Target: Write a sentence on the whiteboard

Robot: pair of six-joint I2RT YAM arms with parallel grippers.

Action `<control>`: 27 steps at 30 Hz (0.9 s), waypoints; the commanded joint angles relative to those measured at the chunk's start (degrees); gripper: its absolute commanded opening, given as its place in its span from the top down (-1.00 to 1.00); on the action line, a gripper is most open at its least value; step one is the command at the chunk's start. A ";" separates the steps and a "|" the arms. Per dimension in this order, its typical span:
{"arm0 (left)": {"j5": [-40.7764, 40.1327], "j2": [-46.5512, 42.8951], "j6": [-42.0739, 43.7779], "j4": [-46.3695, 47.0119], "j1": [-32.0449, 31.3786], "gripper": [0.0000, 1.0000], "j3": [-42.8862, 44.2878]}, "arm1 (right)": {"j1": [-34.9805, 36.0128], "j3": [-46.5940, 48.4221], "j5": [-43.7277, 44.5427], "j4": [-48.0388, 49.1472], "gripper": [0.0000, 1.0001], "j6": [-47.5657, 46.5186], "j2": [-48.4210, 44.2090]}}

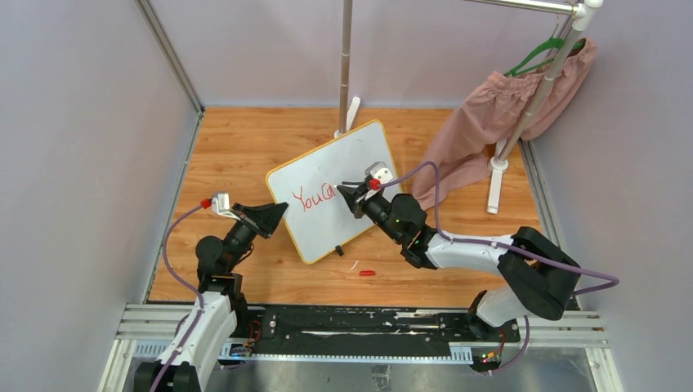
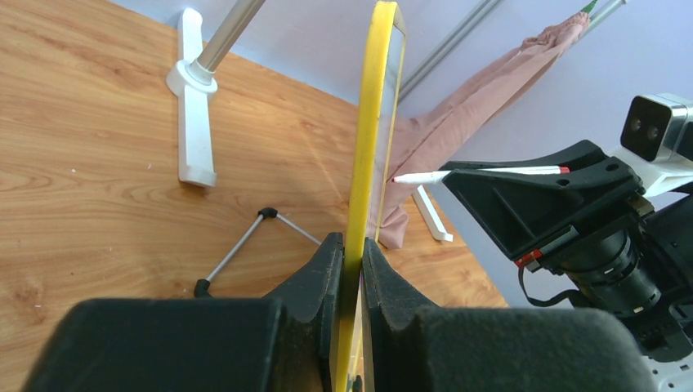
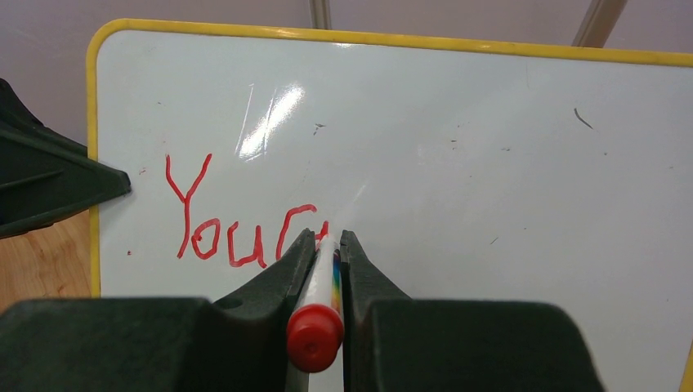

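Glossy board on wood-grain surface, matt black tools

The whiteboard (image 3: 490,155) looked smooth and glossy, catching a glare streak at upper centre, with a shiny yellow plastic rim. The surface (image 1: 245,147) showed warm wood grain with a satin sheen. Both the left tool (image 2: 353,269) and right tool (image 3: 327,253) were matt black plastic. The marker (image 3: 317,327) had a glossy red cap. At upper right, pink cloth (image 1: 482,122) hung soft and creased beside a metal pole (image 1: 346,57).

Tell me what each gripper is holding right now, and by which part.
The left gripper clamps the whiteboard by its yellow edge. The right gripper grips the marker along its barrel, near the writing tip.
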 commanded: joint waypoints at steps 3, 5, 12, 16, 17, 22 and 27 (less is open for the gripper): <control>-1.19 -0.49 0.17 1.38 0.15 1.00 -9.04 | -0.82 2.02 0.11 1.76 1.00 -0.15 1.55; -1.13 -0.51 0.13 1.38 0.15 1.00 -9.04 | -1.22 1.86 0.12 2.11 1.00 0.39 2.09; -1.15 -0.50 0.21 1.38 0.15 1.00 -8.99 | -1.32 0.66 -0.14 2.46 1.00 1.03 2.73; -1.14 -0.50 0.21 1.38 0.15 1.00 -9.04 | -1.38 -0.52 -0.57 2.46 1.00 1.62 2.53; -1.20 -0.52 0.16 1.33 0.15 1.00 -9.04 | -1.32 -0.90 -0.65 2.46 1.00 1.89 2.47; -1.20 -0.56 0.19 1.38 0.13 1.00 -9.00 | -0.96 -2.93 -0.81 2.72 1.00 2.75 2.38; -1.33 -0.49 0.22 1.38 0.10 1.00 -8.95 | -0.59 -3.97 -0.39 3.35 1.00 3.01 2.42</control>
